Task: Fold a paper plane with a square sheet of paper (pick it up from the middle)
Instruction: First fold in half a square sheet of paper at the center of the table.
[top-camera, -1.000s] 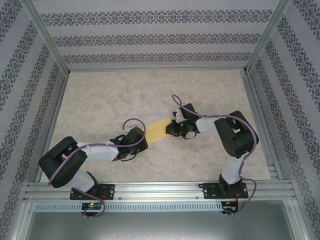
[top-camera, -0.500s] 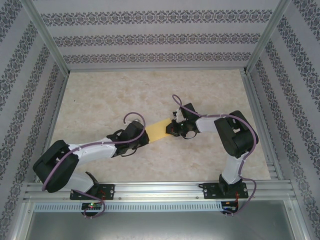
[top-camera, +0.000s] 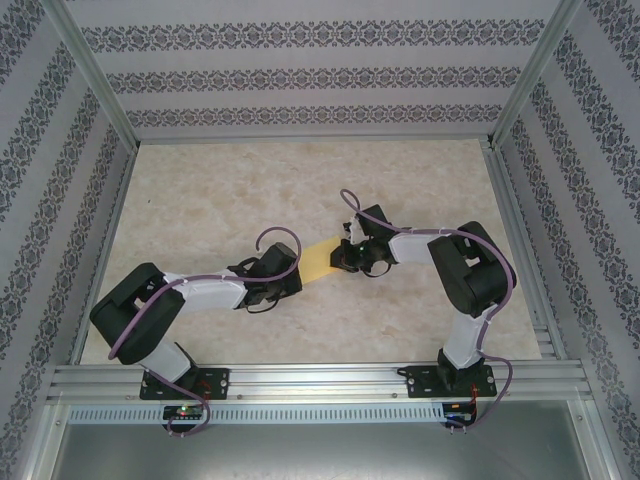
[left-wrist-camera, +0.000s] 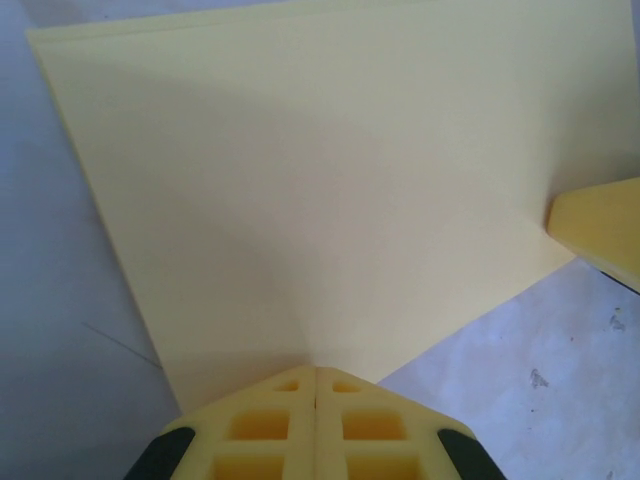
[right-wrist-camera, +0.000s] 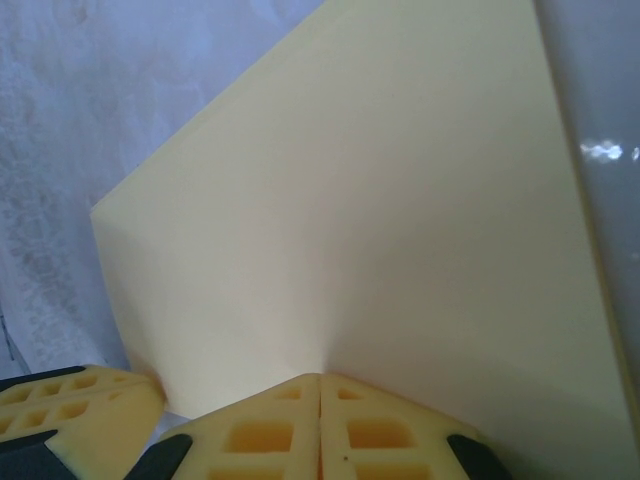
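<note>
The left gripper (top-camera: 299, 272) has its two yellow ribbed fingers pressed flat together with no gap between them. The near corner of the thin yellow sheet of paper (top-camera: 321, 259) runs in between their tips, so it is pinched there. In the left wrist view the sheet (left-wrist-camera: 330, 180) fans out forward from the closed left gripper (left-wrist-camera: 316, 385) and widens away from it. A soft shaded line rises from the pinch point, and a doubled edge shows along the sheet's far side, so it lies in two layers. The right gripper (top-camera: 344, 258) is likewise closed tight, tip against tip, on the same sheet. From its own wrist camera the paper (right-wrist-camera: 370, 200) spreads ahead of the right gripper (right-wrist-camera: 320, 392) from the seam between its fingers, and a second layer peeks out along the edge to their right. The two grippers face each other with the sheet between them, and they are close together. One fingertip (left-wrist-camera: 598, 225) of the right gripper touches the sheet's edge ahead and to the right of the left fingers. One fingertip (right-wrist-camera: 72, 405) of the left gripper sits just beside the right fingers, on their left. The beige mottled tabletop (top-camera: 220, 190) lies below and around the sheet. Whether the sheet rests on it or is held clear of it cannot be told.
</note>
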